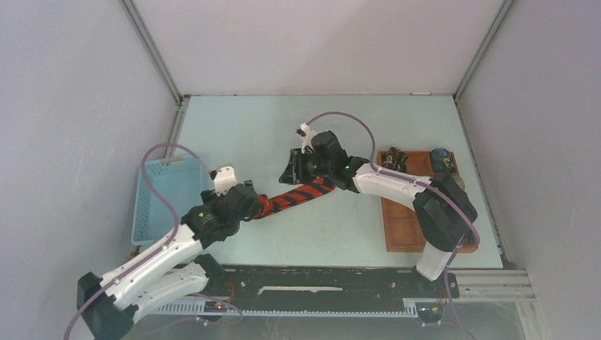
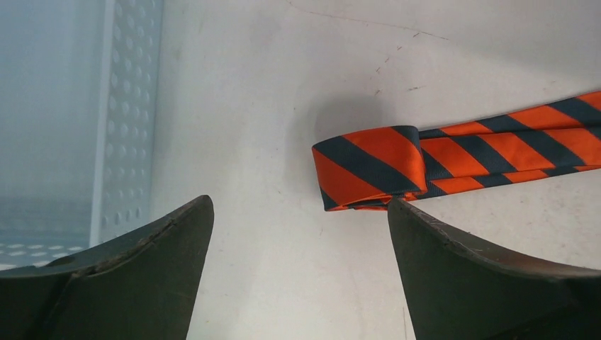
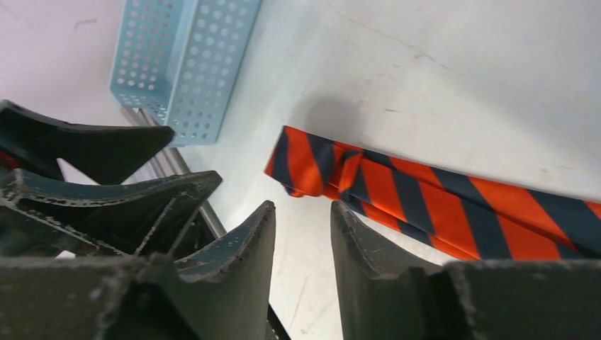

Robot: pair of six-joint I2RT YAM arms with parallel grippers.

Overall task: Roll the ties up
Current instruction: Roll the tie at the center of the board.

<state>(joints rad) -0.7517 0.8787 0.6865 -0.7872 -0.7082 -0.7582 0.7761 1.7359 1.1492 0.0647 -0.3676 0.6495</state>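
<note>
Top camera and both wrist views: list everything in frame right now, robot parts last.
table: one, pale, under everything
basket: one, light blue, perforated, left edge of the table
tray: one, brown, compartmented, right side of the table
rolled ties: at least two, olive-brown and dark blue, in the tray's far compartments
striped tie: one, red-orange and dark, flat mid-table, the end nearest the basket folded over
left end effector: one, dark fingers, wide open at the tie's folded end, holding nothing
right end effector: one, dark fingers, slightly open beside the tie, holding nothing
</note>
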